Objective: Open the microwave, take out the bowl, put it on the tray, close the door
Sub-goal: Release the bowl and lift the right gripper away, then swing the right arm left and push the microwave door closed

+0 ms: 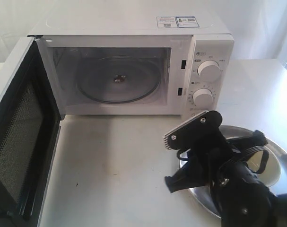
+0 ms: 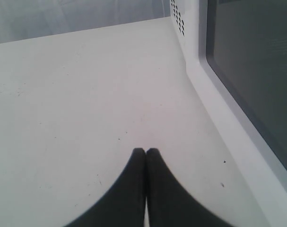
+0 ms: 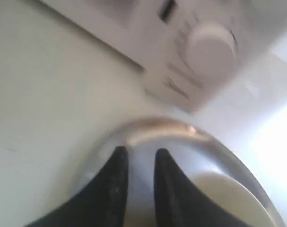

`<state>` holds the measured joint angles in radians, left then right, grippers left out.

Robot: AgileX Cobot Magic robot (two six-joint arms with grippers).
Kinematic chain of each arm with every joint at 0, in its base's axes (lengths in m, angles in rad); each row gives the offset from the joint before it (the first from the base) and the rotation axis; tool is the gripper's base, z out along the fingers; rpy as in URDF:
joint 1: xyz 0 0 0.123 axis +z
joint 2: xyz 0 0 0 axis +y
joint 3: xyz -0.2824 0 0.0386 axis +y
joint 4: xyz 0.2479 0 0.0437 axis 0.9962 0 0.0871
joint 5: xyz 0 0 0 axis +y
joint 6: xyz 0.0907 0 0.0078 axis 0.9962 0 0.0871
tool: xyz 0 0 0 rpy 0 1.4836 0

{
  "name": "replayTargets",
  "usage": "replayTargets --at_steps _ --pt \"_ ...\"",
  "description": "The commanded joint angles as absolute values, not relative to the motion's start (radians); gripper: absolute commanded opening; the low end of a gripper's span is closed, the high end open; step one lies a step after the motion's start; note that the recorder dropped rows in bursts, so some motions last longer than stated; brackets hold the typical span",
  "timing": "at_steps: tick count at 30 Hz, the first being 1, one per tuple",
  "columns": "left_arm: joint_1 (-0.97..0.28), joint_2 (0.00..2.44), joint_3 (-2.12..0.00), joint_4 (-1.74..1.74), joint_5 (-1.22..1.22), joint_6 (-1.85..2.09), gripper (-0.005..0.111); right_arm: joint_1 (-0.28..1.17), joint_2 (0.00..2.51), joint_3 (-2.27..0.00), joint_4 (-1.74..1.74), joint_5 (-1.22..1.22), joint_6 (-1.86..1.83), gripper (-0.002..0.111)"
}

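Observation:
The white microwave (image 1: 129, 28) stands at the back with its door (image 1: 20, 142) swung wide open to the left, mesh inner face showing. Its cavity holds only the glass turntable (image 1: 118, 79). The silver tray (image 1: 286, 158) lies front right, and the cream bowl (image 1: 273, 173) sits on it, partly hidden by the right arm. My right gripper (image 1: 173, 183) hovers over the tray's left rim (image 3: 157, 126), open by a narrow gap with nothing in it. The bowl (image 3: 228, 198) is beside it, apart. My left gripper (image 2: 145, 152) is shut and empty, well above the table beside the door's outer window (image 2: 256, 71).
The two dials (image 1: 209, 70) face the tray; one dial (image 3: 212, 45) shows blurred in the right wrist view. The microwave's vented side (image 2: 178, 19) lies ahead of the left gripper. Bare white table (image 1: 115, 165) spreads in front of the cavity.

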<state>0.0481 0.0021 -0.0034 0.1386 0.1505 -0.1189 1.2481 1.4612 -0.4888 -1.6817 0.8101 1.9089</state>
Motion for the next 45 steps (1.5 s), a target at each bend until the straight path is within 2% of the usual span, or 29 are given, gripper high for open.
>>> replayTargets --at_steps 1,8,14,17,26,31,34,45 --pt "0.047 0.0 0.0 0.135 0.149 -0.125 0.0 1.404 1.282 -0.53 -1.744 0.728 1.926 0.0" --pt "0.047 0.0 0.0 0.135 0.149 -0.125 0.0 1.495 1.129 -0.67 -1.744 0.392 1.708 0.0" --pt "0.047 0.0 0.0 0.135 0.149 -0.125 0.0 1.495 1.154 -0.875 -1.744 0.322 1.407 0.0" --pt "0.047 0.0 0.0 0.135 0.149 -0.125 0.0 1.495 1.21 -0.981 -1.744 0.284 1.38 0.0" --pt "0.047 0.0 0.0 0.135 0.149 -0.125 0.0 1.468 1.585 -1.367 -1.744 0.333 1.262 0.0" --pt "0.047 0.0 0.0 0.135 0.149 -0.125 0.0 1.46 1.775 -1.575 -1.744 0.518 1.154 0.0" --pt "0.047 0.0 0.0 0.135 0.149 -0.125 0.0 1.441 1.853 -1.668 -1.744 0.516 1.174 0.0" --pt "0.047 0.0 0.0 0.135 0.149 -0.125 0.0 1.39 2.02 -1.766 -1.744 0.51 1.095 0.0"
